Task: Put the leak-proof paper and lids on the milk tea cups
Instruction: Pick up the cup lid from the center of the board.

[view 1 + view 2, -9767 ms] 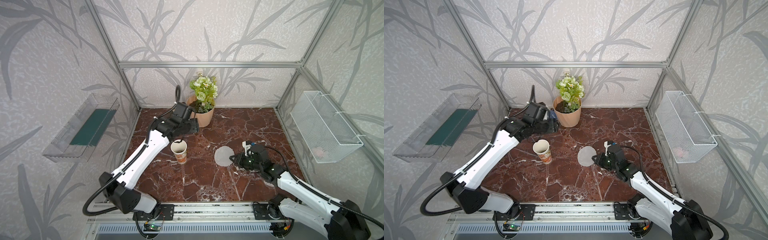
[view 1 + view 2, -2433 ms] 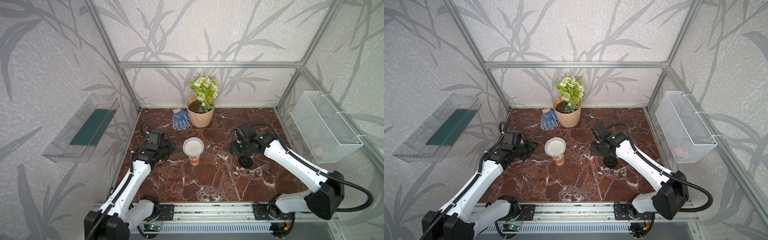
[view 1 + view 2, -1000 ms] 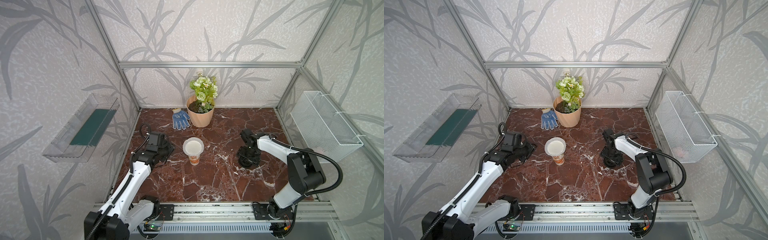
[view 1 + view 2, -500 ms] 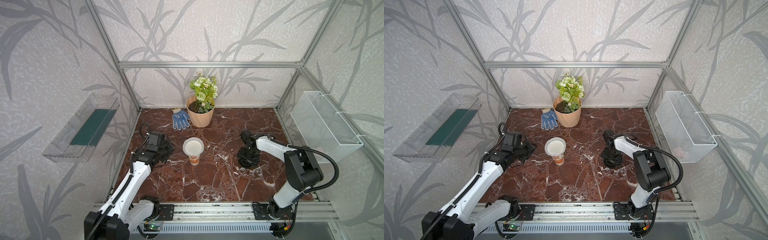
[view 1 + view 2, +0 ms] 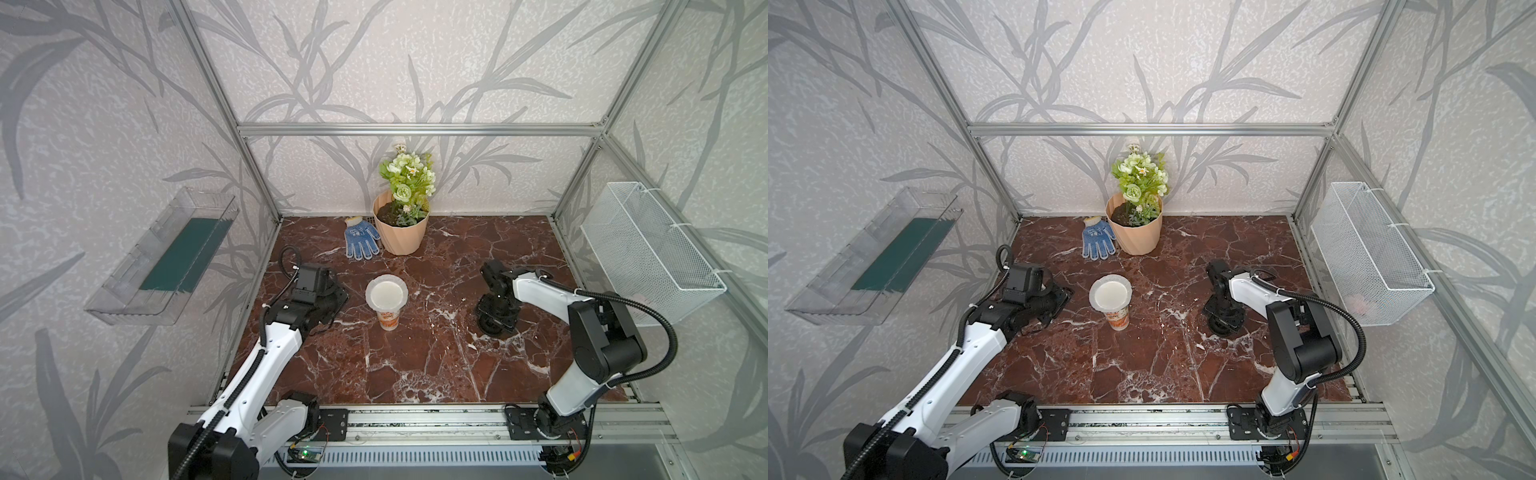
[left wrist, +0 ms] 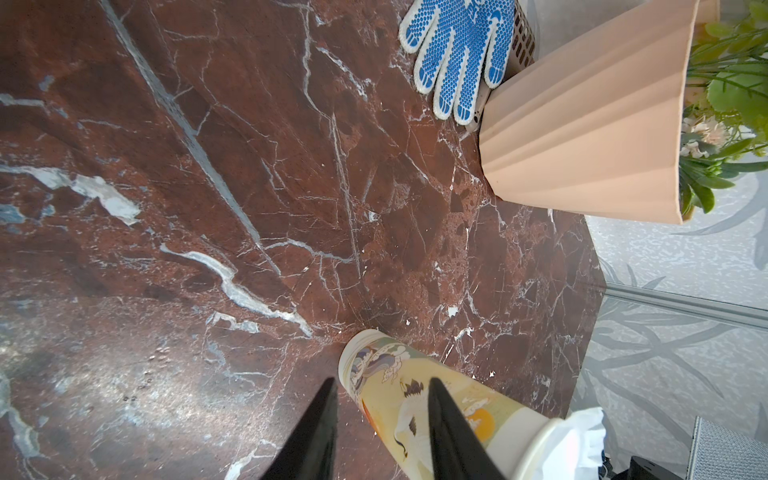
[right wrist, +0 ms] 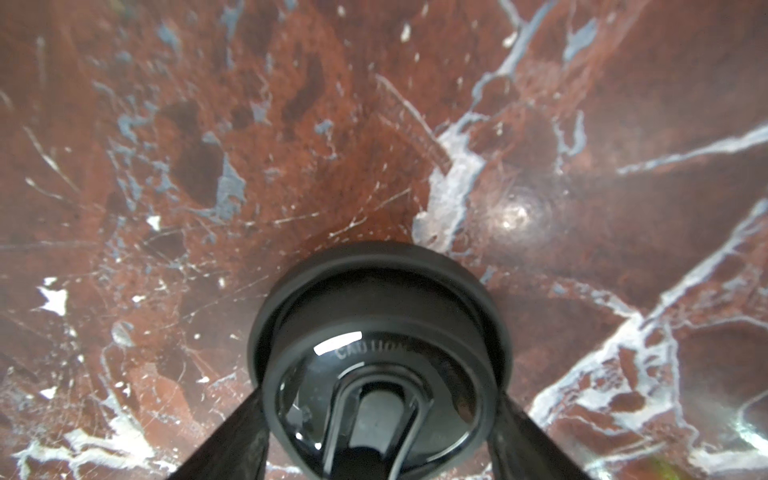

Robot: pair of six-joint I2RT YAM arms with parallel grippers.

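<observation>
The white milk tea cup [image 5: 388,319] with orange print stands upright mid-table, also seen in a top view [image 5: 1117,319]. The round whitish leak-proof paper [image 5: 386,293] lies flat over its mouth, its edge overhanging the rim [image 6: 582,436]. My left gripper [image 5: 338,297] hangs just left of the cup, apart from it. Its jaws [image 6: 380,382] stand slightly open and hold nothing; the cup [image 6: 386,399] shows beyond them. My right gripper [image 5: 496,321] points down over a black round lid [image 7: 374,299] lying on the table. Its open fingers [image 7: 245,428] flank the lid's rim.
A peach ribbed flower pot [image 5: 401,239] with green flowers stands at the back, a blue dotted glove [image 5: 360,243] beside it. A white wire basket [image 5: 648,253] hangs on the right wall, a clear tray [image 5: 166,257] on the left wall.
My right gripper's jaws have narrowed around the black lid while it stays low over it. The left arm, the cup and the paper have not moved.
</observation>
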